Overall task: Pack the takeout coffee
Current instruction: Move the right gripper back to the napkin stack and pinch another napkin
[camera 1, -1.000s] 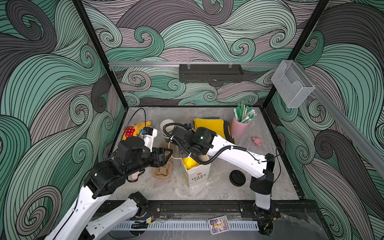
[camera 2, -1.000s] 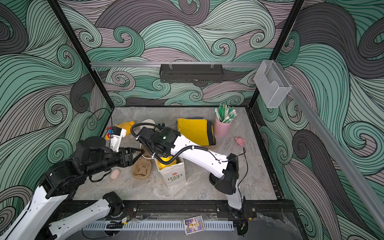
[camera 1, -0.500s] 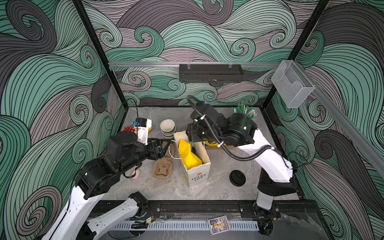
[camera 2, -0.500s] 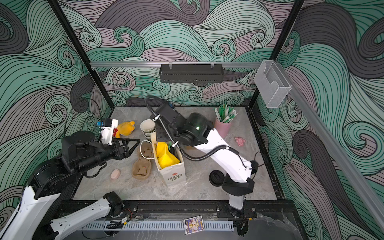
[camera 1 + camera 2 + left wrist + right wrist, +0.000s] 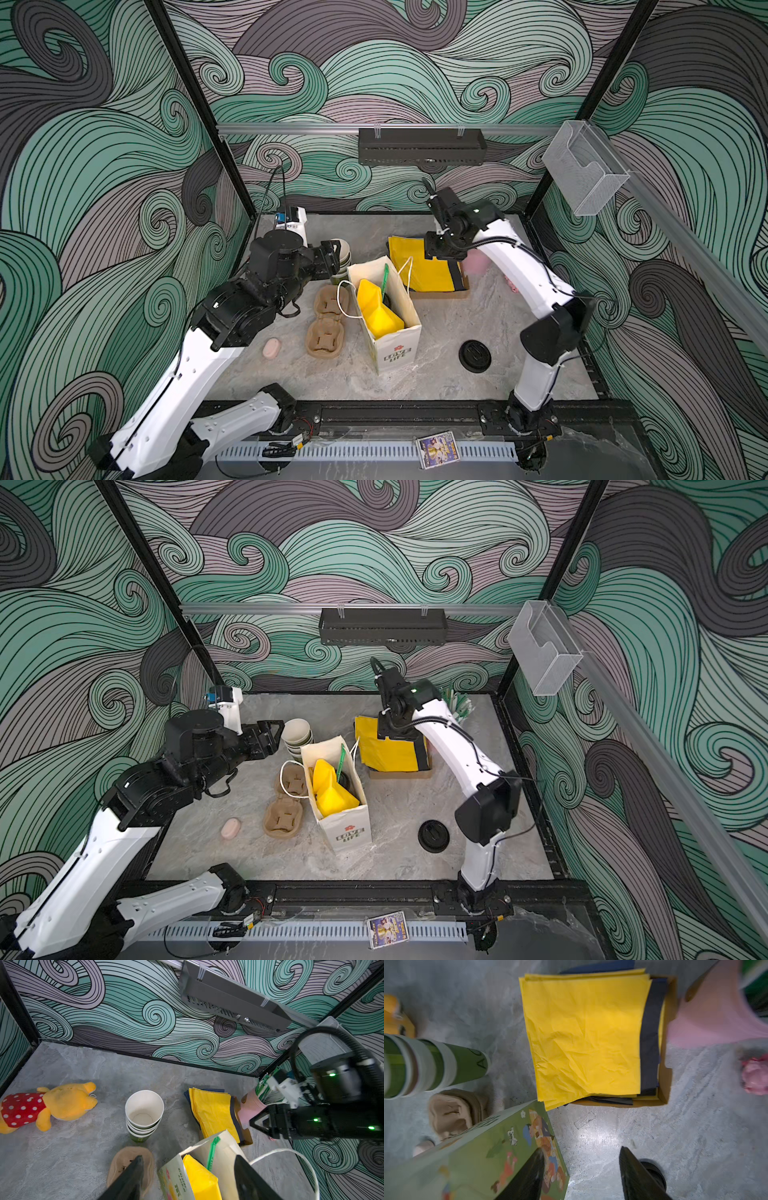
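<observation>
A white paper bag (image 5: 392,332) (image 5: 347,816) stands open mid-table with yellow paper (image 5: 378,313) and a green straw (image 5: 385,276) inside. The takeout coffee is hidden; only a dark rounded edge (image 5: 344,780) shows deep in the bag, and I cannot tell what it is. My left gripper (image 5: 332,257) (image 5: 270,734) (image 5: 188,1158) hangs open and empty to the left of the bag's mouth, by the nested cups. My right gripper (image 5: 432,249) (image 5: 384,729) (image 5: 581,1149) is open and empty, raised over the yellow napkin stack behind the bag.
Nested lidless cups (image 5: 345,253) (image 5: 143,1113) stand behind the bag. Brown cup carriers (image 5: 326,326) lie to its left, with a pink lump (image 5: 271,348). Also here: a loose black lid (image 5: 474,355), napkins in a cardboard box (image 5: 430,268), a pink straw cup (image 5: 457,706) and a plush bear (image 5: 62,1101).
My right arm has come away from the bag and swung back right, over the napkins. The left arm has drawn back from the bag. Both grippers have opened wider.
</observation>
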Controlling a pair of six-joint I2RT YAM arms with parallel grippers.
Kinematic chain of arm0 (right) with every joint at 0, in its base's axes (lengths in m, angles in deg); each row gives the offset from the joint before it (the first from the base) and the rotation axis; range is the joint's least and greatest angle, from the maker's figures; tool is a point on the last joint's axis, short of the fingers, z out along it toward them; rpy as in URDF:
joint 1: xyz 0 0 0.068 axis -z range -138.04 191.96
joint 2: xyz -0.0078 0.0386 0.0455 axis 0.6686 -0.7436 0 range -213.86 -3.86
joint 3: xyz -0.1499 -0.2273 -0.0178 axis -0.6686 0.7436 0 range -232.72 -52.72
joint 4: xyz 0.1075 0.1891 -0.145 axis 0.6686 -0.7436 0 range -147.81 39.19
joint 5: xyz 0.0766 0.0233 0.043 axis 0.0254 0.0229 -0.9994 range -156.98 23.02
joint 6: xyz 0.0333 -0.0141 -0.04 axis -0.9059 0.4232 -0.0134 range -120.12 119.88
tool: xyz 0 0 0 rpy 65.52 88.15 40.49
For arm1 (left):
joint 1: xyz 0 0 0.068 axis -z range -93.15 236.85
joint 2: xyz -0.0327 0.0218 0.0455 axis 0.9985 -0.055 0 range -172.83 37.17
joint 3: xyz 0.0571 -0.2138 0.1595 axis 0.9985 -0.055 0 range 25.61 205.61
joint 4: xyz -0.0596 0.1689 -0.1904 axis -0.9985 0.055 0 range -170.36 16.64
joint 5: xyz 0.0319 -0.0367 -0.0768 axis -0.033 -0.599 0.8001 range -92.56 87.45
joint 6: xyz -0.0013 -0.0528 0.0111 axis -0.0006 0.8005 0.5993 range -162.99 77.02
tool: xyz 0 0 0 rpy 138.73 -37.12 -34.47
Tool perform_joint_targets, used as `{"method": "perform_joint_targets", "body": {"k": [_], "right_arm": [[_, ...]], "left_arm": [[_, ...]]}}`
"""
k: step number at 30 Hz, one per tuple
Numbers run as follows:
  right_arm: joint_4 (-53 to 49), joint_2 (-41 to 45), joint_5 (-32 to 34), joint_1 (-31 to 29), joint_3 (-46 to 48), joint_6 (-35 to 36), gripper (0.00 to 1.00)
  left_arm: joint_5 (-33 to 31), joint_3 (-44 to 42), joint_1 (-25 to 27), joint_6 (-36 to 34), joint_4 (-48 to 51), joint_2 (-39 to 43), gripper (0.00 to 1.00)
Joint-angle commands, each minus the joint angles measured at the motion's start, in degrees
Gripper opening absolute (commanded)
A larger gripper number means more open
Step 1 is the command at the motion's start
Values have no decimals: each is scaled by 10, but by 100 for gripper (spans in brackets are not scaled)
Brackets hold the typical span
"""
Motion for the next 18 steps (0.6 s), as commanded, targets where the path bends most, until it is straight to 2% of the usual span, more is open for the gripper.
{"method": "perform_joint_targets", "body": {"k": [1, 7, 11, 14, 18], "right_arm": [[33, -40, -54, -3, 7, 62, 61], [33, -148, -55, -17, -65, 111, 73], [16, -200, -69, -28, -128, 131, 75], [-3, -221, -43, -38, -162, 140, 74], [-11, -210, -51, -38, -148, 137, 63]], "left_arm": [[-21, 36, -8, 19, 15, -13, 70], [-29, 61, -14, 48, 20, -51, 70], [-39, 66, -15, 62, 12, -60, 70], [-47, 70, -15, 68, 8, -65, 69], [-48, 77, -15, 69, 6, -73, 68]]}}
